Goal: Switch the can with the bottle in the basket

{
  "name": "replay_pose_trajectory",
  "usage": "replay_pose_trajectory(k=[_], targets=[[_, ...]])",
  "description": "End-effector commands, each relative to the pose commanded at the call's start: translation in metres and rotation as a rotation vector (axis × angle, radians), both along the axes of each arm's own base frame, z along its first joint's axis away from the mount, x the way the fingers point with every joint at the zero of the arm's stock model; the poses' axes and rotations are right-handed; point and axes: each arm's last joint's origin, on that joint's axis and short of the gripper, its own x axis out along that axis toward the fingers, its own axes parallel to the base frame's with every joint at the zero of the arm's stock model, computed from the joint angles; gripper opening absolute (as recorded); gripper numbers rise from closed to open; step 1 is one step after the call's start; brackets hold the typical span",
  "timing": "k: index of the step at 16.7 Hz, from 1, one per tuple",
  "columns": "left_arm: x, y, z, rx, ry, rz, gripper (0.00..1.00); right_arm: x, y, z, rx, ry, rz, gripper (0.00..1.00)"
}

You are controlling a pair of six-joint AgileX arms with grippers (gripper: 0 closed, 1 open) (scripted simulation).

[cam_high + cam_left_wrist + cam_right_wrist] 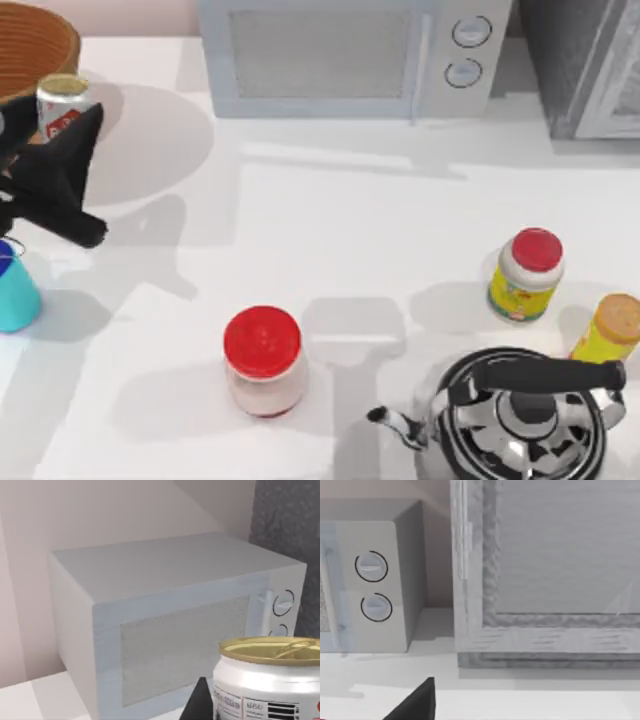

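Note:
The can (pixel 62 106), white with red print and an olive-gold top, is held above the table just right of the wicker basket (pixel 35 45) at the far-left back corner. My left gripper (pixel 75 130) is shut on it. In the left wrist view the can (pixel 267 680) sits close up beside a dark finger (pixel 197 705). The cyan container (pixel 15 290) with its dark blue rim stands on the table at the left edge, nearer the front than the gripper. My right gripper (pixel 415 705) shows as a dark shape, facing the back right of the table.
A microwave (pixel 340 55) stands along the back, with a grey cabinet (pixel 590 60) to its right. A red-lidded pale jar (pixel 263 360) is front centre. At front right stand a yellow-label jar (pixel 527 275), an orange-topped container (pixel 608 330) and a kettle (pixel 520 410).

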Motion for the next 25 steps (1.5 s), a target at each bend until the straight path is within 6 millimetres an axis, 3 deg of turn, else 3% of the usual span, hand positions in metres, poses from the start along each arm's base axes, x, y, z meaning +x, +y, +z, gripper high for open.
replay_pose_trajectory(k=[3,5,8,11,15,18,21,25], targets=[[0.053,-0.024,0.000,-0.006,0.009,-0.207,0.00,0.000,0.000,0.000,0.000,0.000,0.000,1.00],[0.089,-0.043,-0.013,-0.009,0.015,-0.345,0.00,0.000,0.000,0.000,0.000,0.000,0.000,1.00],[0.138,-0.074,-0.049,-0.013,0.019,-0.545,0.00,0.000,0.000,0.000,0.000,0.000,0.000,1.00],[0.172,-0.104,-0.099,-0.015,0.017,-0.727,0.00,0.000,0.000,0.000,0.000,0.000,0.000,1.00],[0.193,-0.134,-0.169,-0.013,0.002,-0.924,0.00,0.000,0.000,0.000,0.000,0.000,0.000,1.00],[0.196,-0.147,-0.207,-0.009,-0.015,-1.021,0.00,0.000,0.000,0.000,0.000,0.000,0.000,1.00],[0.196,-0.153,-0.225,-0.006,-0.026,-1.066,0.00,0.000,0.000,0.000,0.000,0.000,0.000,1.00],[0.196,-0.153,-0.225,-0.006,-0.027,-1.067,0.00,0.000,0.000,0.000,0.000,0.000,0.000,1.00]])
